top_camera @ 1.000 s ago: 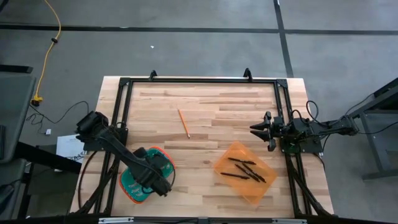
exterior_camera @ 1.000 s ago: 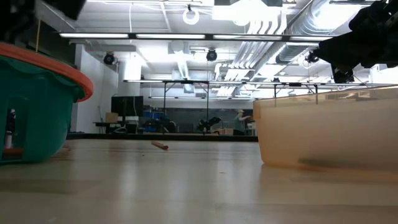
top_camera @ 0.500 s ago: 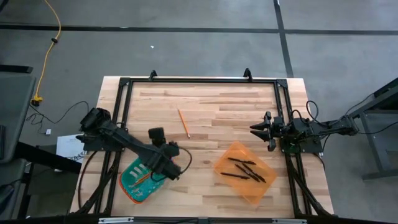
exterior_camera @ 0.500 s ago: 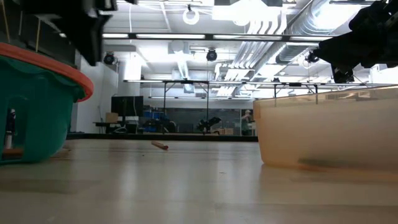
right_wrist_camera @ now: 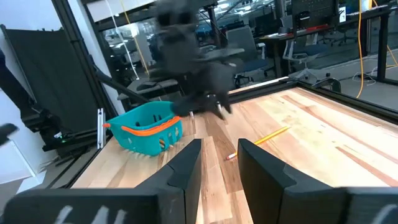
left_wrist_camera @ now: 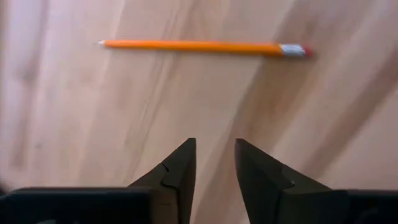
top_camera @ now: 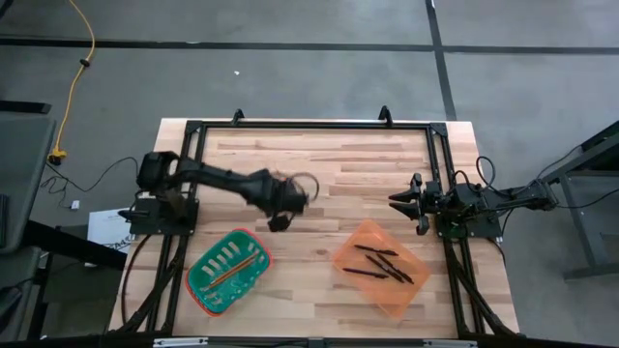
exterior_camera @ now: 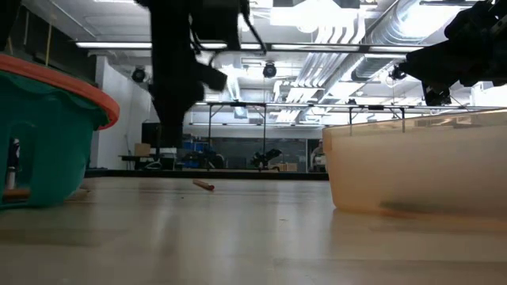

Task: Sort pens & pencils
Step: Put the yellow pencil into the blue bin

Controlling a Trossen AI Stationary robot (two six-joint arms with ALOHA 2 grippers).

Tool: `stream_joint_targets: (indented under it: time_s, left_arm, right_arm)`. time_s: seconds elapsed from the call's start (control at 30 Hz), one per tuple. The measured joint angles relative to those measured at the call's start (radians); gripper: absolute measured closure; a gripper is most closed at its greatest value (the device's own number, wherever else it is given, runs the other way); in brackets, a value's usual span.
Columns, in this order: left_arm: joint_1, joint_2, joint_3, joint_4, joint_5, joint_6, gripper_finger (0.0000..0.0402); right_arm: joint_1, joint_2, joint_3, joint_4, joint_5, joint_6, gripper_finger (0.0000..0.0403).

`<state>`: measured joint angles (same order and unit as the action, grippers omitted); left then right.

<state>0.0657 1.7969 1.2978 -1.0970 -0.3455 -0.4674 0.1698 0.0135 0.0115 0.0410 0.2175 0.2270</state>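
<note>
One orange-yellow pencil [left_wrist_camera: 199, 46] lies flat on the wooden table, its eraser end [left_wrist_camera: 295, 51] toward the picture's right in the left wrist view. It also shows as the pencil [right_wrist_camera: 267, 137] in the right wrist view and the pencil [exterior_camera: 203, 184] in the low view. My left gripper [left_wrist_camera: 214, 149] hovers above the table just short of it, open by a narrow gap and empty. In the high view the left gripper [top_camera: 280, 215] covers the pencil. The teal basket [top_camera: 227, 271] holds at least one pencil [top_camera: 237, 274]. Several black pens [top_camera: 379, 263] lie in the orange tray [top_camera: 406, 290]. My right gripper [top_camera: 395, 201] waits at the table's right edge, slightly open and empty.
The black frame rail [top_camera: 309, 126] runs around the tabletop. The basket [exterior_camera: 47, 134] sits near-left and the tray [exterior_camera: 420, 166] near-right. Bare wood [top_camera: 348, 174] lies between the pencil and my right gripper. The room beyond holds desks and chairs.
My left gripper has moved away from over the teal basket and swung toward the table's far edge and right, ending over the lone pencil at mid-table. A pencil that the arm had covered now shows in the basket. My right arm has kept still.
</note>
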Motion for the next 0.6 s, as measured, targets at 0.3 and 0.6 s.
stream_joint_targets:
  time_s: [0.3, 0.6]
  left_arm:
    - [0.246, 0.003, -0.082, 0.288, 0.314, -0.045, 0.0336]
    - [0.317, 0.008, -0.085, 0.293, 0.337, -0.268, 0.0314]
  right_arm:
    - [0.0, 0.0, 0.0, 0.0, 0.0, 0.0, 0.0306]
    - [0.0, 0.0, 0.0, 0.0, 0.0, 0.0, 0.0306]
